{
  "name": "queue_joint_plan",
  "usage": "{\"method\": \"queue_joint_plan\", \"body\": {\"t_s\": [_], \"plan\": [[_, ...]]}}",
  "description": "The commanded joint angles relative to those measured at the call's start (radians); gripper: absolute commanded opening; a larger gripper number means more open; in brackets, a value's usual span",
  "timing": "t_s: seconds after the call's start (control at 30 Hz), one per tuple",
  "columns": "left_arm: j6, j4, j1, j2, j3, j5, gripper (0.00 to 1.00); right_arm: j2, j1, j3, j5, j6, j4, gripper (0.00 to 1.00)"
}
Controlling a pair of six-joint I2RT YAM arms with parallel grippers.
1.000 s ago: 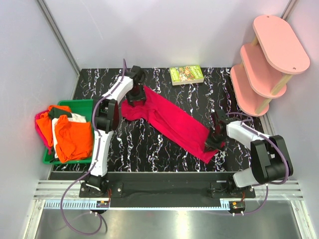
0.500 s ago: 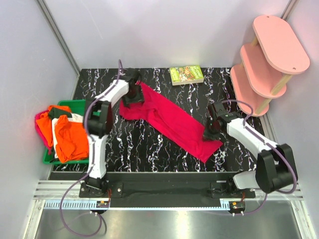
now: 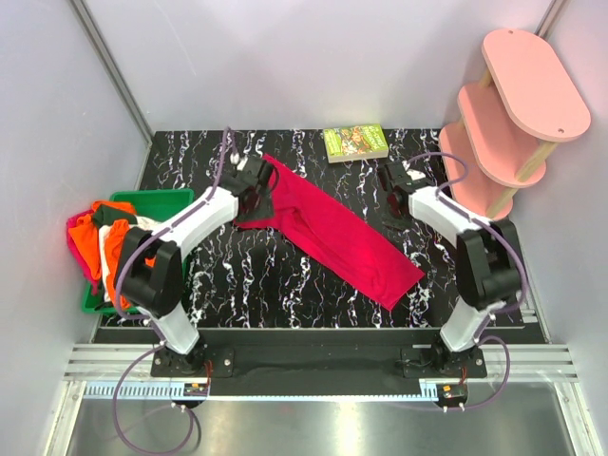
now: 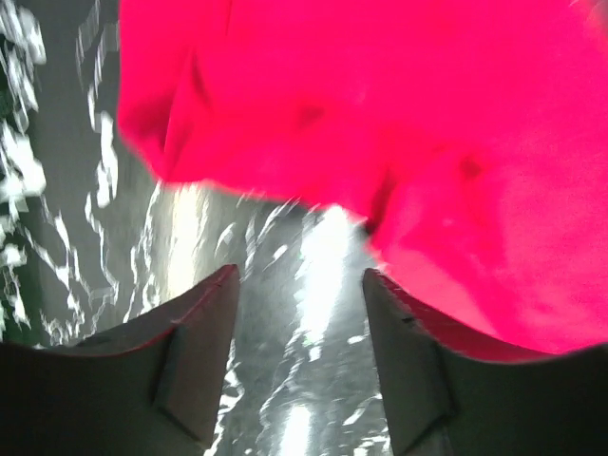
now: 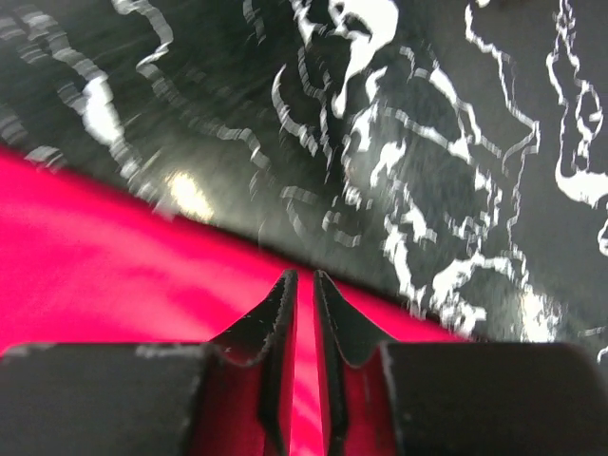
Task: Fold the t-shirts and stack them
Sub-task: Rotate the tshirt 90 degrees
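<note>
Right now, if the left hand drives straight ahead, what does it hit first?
Probably the rumpled edge of the crimson-red cloth t-shirt, just ahead of the open left hand; only bare black marbled table lies between. Depth unclear.

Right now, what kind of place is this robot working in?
Probably a lab test cell: plain grey walls close in a black marbled table, with staged props, a green bin of t-shirts and a pink shelf.

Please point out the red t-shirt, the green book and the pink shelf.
red t-shirt (image 3: 332, 233), top view, middle of the cloth.
green book (image 3: 355, 142), top view, centre of its cover.
pink shelf (image 3: 532, 81), top view, its top board.
</note>
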Motion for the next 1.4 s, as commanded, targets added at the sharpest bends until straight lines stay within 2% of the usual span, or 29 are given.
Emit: {"method": "queue_joint_plan", "body": {"t_s": [0.0,0.07,0.17,0.4,0.53,0.77,1.0,1.37], "plan": [[-0.063,-0.007,0.012,0.030,-0.092,-0.040,0.52,0.093,-0.014,0.099,0.136,0.001,0.001,0.18],[-0.080,-0.006,0.010,0.024,-0.130,-0.051,0.44,0.132,-0.026,0.131,0.148,-0.002,-0.001,0.15],[-0.086,0.000,0.009,0.018,-0.159,-0.058,0.40,0.156,-0.038,0.154,0.154,-0.004,0.002,0.10],[-0.043,0.022,0.010,0.089,-0.130,-0.066,0.39,0.232,-0.064,0.186,0.166,-0.027,0.004,0.10],[-0.032,0.011,0.017,0.183,-0.054,-0.036,0.39,0.268,-0.075,0.174,0.149,-0.028,0.004,0.10],[-0.051,0.005,0.052,0.309,0.016,0.015,0.39,0.242,-0.075,0.110,0.088,0.004,-0.001,0.10],[-0.039,-0.018,0.104,0.430,0.115,0.064,0.38,0.178,-0.071,-0.020,-0.060,0.027,0.002,0.09],[0.034,-0.177,0.104,0.666,0.451,0.142,0.36,0.129,0.015,-0.140,-0.352,-0.020,0.008,0.09]]}}
